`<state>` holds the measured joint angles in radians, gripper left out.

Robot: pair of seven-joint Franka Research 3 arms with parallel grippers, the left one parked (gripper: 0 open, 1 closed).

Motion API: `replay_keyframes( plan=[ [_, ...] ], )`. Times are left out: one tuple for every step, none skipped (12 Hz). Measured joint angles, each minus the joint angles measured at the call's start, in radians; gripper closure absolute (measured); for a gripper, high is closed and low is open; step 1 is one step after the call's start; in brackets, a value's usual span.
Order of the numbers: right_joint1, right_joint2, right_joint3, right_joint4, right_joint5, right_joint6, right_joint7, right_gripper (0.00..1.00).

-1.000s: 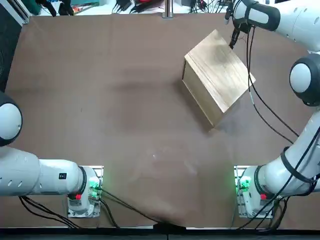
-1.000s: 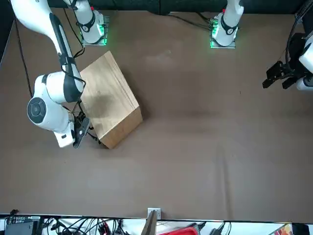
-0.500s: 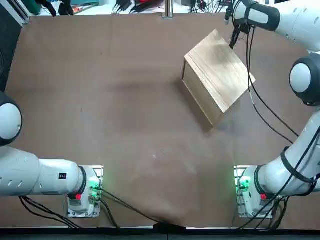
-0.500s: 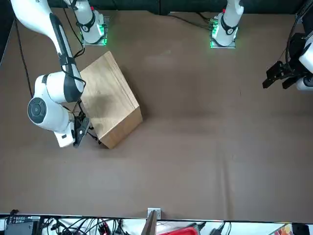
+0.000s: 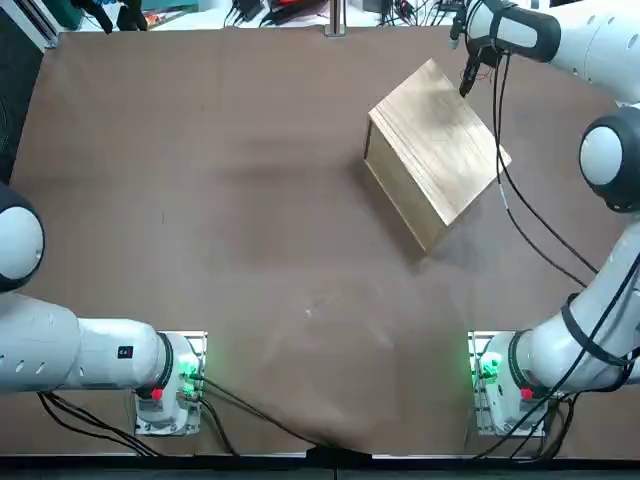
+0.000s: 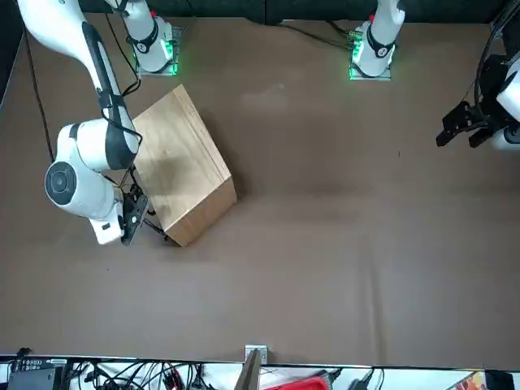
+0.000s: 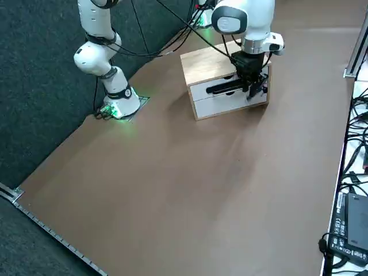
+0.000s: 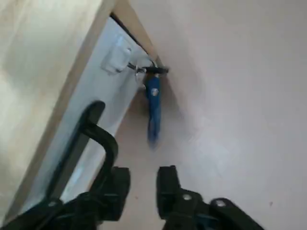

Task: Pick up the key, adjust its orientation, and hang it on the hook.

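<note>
In the right wrist view the small blue key [image 8: 153, 106] hangs down from a metal hook [image 8: 140, 70] on the white front face of the light wooden block [image 8: 43, 52]. My right gripper [image 8: 141, 184] sits a short way back from the key, open, with nothing between its fingers. From overhead, the right gripper [image 5: 467, 80] is at the far corner of the wooden block [image 5: 435, 150]. The front view shows the gripper [image 6: 130, 223] beside the block [image 6: 183, 166]. In those wide views the key is too small to make out.
A black handle [image 8: 88, 141] runs across the block's white face, close to one finger. It also shows in the side view as a black handle [image 7: 224, 88] on the block [image 7: 207, 63]. Brown table cloth [image 5: 250, 200] spreads around; cables lie beyond the far edge.
</note>
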<state>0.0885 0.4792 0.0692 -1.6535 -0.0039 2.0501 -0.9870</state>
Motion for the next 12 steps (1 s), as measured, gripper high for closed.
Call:
replay_keyframes(
  plan=[
    [-0.001,0.0,-0.003,0.002,-0.001,0.005,-0.009,0.57],
    [-0.004,0.0,-0.005,0.004,-0.001,0.005,-0.017,0.46],
    [-0.007,0.0,-0.007,0.006,-0.001,0.007,-0.023,0.34],
    [-0.009,0.0,-0.009,0.007,-0.001,0.009,-0.029,0.22],
    [-0.01,0.0,-0.01,0.008,-0.001,0.011,-0.033,0.11],
    [-0.011,0.0,-0.011,0.01,-0.001,0.012,-0.035,0.01],
    [-0.011,-0.001,-0.011,0.013,-0.001,0.011,-0.035,0.0],
    [-0.01,-0.002,-0.01,0.02,0.0,0.011,-0.035,0.0],
    [-0.01,-0.004,-0.008,0.029,0.001,0.01,-0.035,0.0],
    [-0.009,-0.006,-0.007,0.039,0.006,0.005,-0.035,0.0],
    [-0.009,-0.008,-0.007,0.053,0.015,-0.004,-0.035,0.0],
    [-0.01,-0.011,-0.008,0.07,0.027,-0.021,-0.034,0.0]
  ],
)
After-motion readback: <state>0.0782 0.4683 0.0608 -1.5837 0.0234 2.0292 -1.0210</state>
